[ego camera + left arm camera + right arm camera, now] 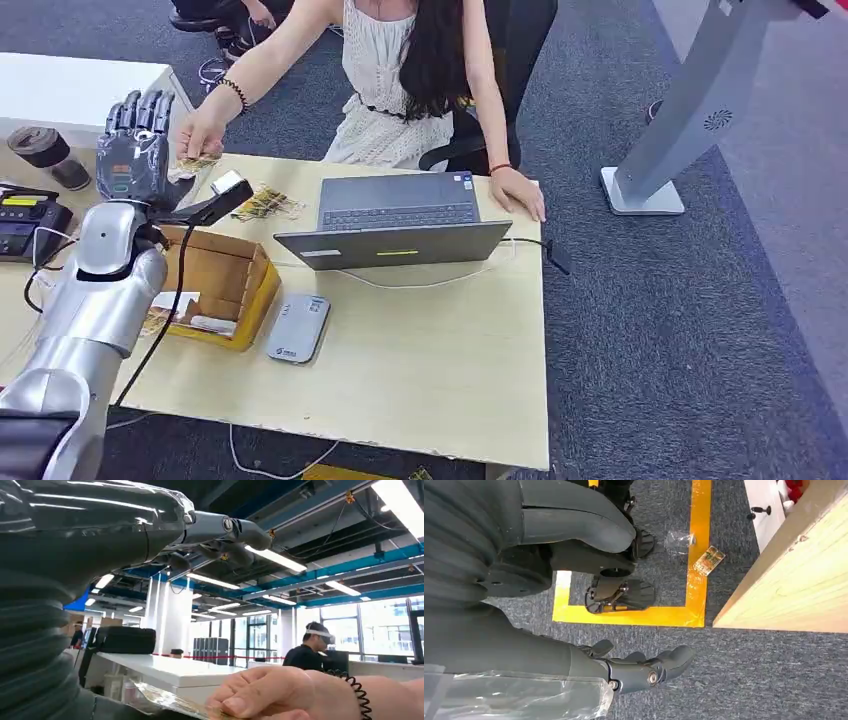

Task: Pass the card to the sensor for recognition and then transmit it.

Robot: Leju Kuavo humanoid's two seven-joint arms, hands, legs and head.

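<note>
Head view: several cards (pixel 197 161), 1 laptop (pixel 396 222), 1 box (pixel 215 285).

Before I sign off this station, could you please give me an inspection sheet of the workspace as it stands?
Surface: pale wooden table, front area bare.
Job's things: card pinched in a person's hand beside the raised left hand; grey sensor flat by the cardboard box.
Clutter: loose cards, open laptop, dark-lidded cup.
Hands: left hand's fingers straight; right hand hangs over carpet, holding nothing.
Cables: white cable in front of the laptop.
Surroundings: seated person; fallen card on the floor.
</note>
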